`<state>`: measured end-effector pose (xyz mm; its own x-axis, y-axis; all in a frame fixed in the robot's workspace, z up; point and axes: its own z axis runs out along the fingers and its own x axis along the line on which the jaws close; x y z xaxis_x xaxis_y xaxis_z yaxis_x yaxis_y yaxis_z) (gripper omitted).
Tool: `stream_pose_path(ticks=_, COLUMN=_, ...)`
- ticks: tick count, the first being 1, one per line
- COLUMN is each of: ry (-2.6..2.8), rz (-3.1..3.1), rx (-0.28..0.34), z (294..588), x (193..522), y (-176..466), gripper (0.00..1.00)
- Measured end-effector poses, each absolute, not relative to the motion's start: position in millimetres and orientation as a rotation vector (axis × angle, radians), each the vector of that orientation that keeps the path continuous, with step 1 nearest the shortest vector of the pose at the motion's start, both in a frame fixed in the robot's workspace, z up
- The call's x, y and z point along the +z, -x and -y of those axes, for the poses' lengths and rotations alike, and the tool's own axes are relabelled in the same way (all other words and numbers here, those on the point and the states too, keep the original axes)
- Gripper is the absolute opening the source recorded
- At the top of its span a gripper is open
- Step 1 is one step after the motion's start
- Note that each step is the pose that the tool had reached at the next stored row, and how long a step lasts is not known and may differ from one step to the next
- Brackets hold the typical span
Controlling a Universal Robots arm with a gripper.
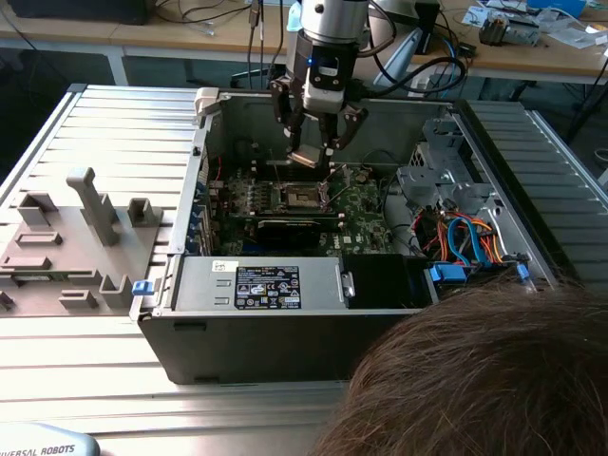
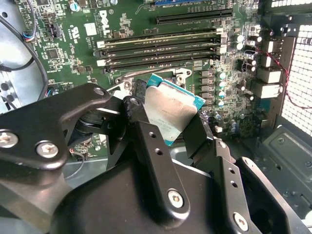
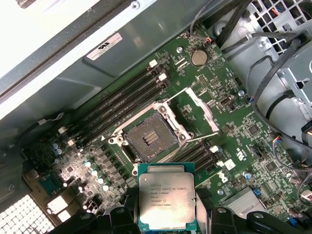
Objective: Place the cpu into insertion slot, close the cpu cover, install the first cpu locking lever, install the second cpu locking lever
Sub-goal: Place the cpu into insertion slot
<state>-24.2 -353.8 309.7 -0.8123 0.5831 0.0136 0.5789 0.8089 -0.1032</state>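
My gripper [image 1: 312,152] hangs inside the open computer case, shut on the cpu [image 1: 308,158] a little above the motherboard. In both wrist views the cpu [image 3: 166,195] [image 2: 170,108] is a silver-topped square chip with a green rim, clamped by its edges between the black fingers [image 2: 141,129]. The insertion slot [image 3: 148,138] [image 1: 302,197], a dark square socket with a silver rim, lies bare on the green board just beyond the chip. Beside the socket, the cpu cover [image 3: 199,111] stands swung open as a thin silver frame.
Memory slots [image 3: 117,109] flank the socket. A long black card [image 1: 290,228] lies in front of it, and cables [image 1: 465,237] fill the case on the exterior view's right. A grey fixture plate [image 1: 76,237] sits outside the case. A person's head [image 1: 484,380] is in the foreground.
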Motion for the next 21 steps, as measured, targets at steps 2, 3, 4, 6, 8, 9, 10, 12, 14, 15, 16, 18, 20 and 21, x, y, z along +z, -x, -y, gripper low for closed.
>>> stream_pose_path(ticks=2, ry=0.949, rz=2.944, rx=0.147, z=353.8, x=309.6, y=24.2, gripper=0.55)
stream_pose_path(ticks=3, ry=0.951, rz=2.944, rx=0.147, z=353.8, x=309.5, y=24.2, gripper=0.55)
stream_pose_path(ticks=4, ry=0.952, rz=2.944, rx=0.147, z=353.8, x=309.5, y=24.2, gripper=0.55)
stream_pose_path(ticks=6, ry=0.954, rz=2.943, rx=0.147, z=353.8, x=309.4, y=24.2, gripper=0.55)
stream_pose_path(ticks=8, ry=0.956, rz=2.942, rx=0.147, z=353.8, x=309.3, y=24.2, gripper=0.55)
stream_pose_path(ticks=9, ry=0.956, rz=2.942, rx=0.148, z=353.8, x=309.3, y=24.2, gripper=0.55)
stream_pose_path(ticks=10, ry=0.957, rz=2.942, rx=0.148, z=353.8, x=309.2, y=24.2, gripper=0.55)
stream_pose_path(ticks=12, ry=0.959, rz=2.941, rx=0.148, z=353.8, x=309.1, y=24.2, gripper=0.55)
stream_pose_path(ticks=14, ry=0.960, rz=2.941, rx=0.148, z=353.8, x=309.1, y=24.2, gripper=0.55)
stream_pose_path(ticks=15, ry=0.961, rz=2.940, rx=0.148, z=353.8, x=309.0, y=24.2, gripper=0.55)
stream_pose_path(ticks=16, ry=0.962, rz=2.940, rx=0.148, z=353.8, x=309.0, y=24.2, gripper=0.55)
stream_pose_path(ticks=18, ry=0.964, rz=2.939, rx=0.149, z=353.8, x=308.9, y=24.2, gripper=0.55)
stream_pose_path(ticks=20, ry=0.966, rz=2.939, rx=0.149, z=353.8, x=308.8, y=24.2, gripper=0.55)
stream_pose_path(ticks=21, ry=0.967, rz=2.938, rx=0.149, z=353.8, x=308.7, y=24.2, gripper=0.55)
